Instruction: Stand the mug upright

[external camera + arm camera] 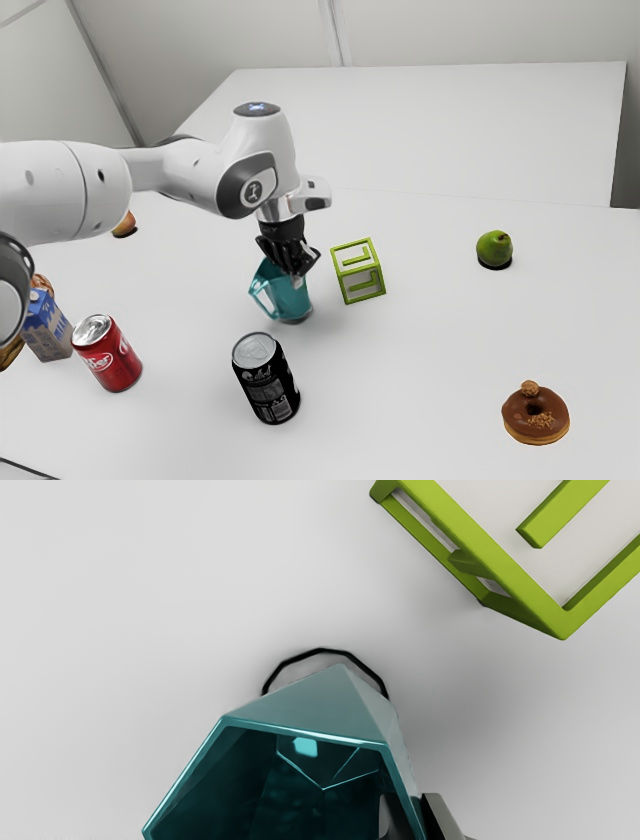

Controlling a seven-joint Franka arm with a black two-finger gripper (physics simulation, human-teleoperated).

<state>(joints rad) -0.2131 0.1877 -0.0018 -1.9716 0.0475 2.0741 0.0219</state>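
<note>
Gripper [297, 276] pinching wall of teal mug [291, 304], one finger inside rim, one outside. Exterior view, from mug: green-edged block [359, 272] near, 2 o'clock, gap between; black can [267, 380] at 6.

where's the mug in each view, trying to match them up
Exterior view: the mug is under the claw, just to the exterior view's left of the block.
Wrist view: it is at the claw, its open mouth toward the camera, one finger inside its wall and one outside.
Shared landmark: the green-edged block, beside the mug with a gap between them.
</note>
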